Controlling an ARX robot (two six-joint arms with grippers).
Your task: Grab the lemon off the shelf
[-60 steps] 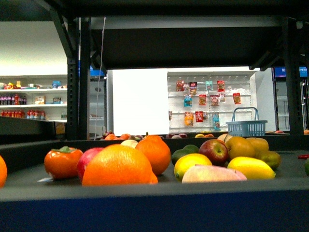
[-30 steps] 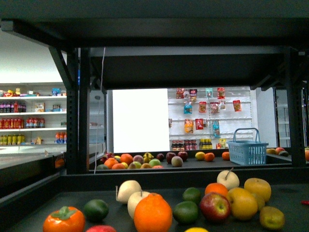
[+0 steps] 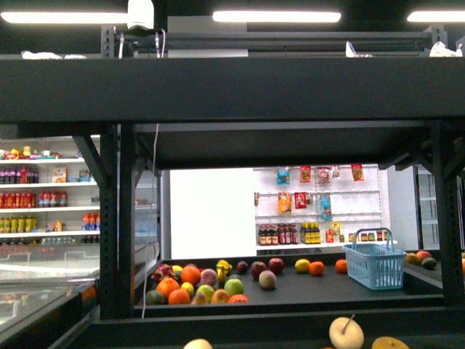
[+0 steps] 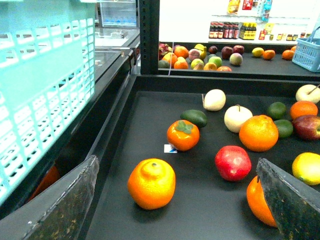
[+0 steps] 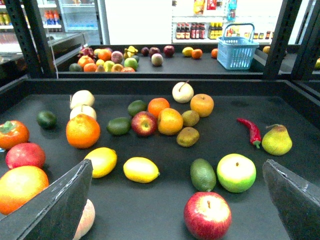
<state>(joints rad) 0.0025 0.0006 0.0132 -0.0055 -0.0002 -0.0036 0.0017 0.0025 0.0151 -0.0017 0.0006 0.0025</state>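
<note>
**On the shelf [image 5: 225, 132], the lemon [image 5: 141, 169] is not yet picked**

Front view: neither arm shows. The camera looks through the rack beneath its upper deck. Only a pale apple [image 3: 346, 333] and scraps of other fruit show at the lower edge, and the lemon is out of sight here. On the far rack stands a blue basket [image 3: 374, 265], apart from that rack's heap of fruit. Nothing rises above its rim, though its inside is hidden.

Left wrist view: the left gripper [image 4: 177, 160] hangs over the deck with its fingers spread wide and nothing between them. A turquoise basket [image 4: 45, 90] fills the near side, off the shelf's edge, and what it holds cannot be seen. A yellow fruit [image 4: 307, 167] is cut by the frame edge, just beside one finger. Whether it is a lemon I cannot tell.

Right wrist view: the right gripper [image 5: 177, 162] is likewise wide open and empty. The lemon lies on its side on the deck among the loose fruit. It is just beside a rounder yellow fruit and apart from a green oval fruit [image 5: 202, 174].

By these views nothing is grasped, so the reach, the closing and the lift all remain. The right arm looks the better placed.
</note>
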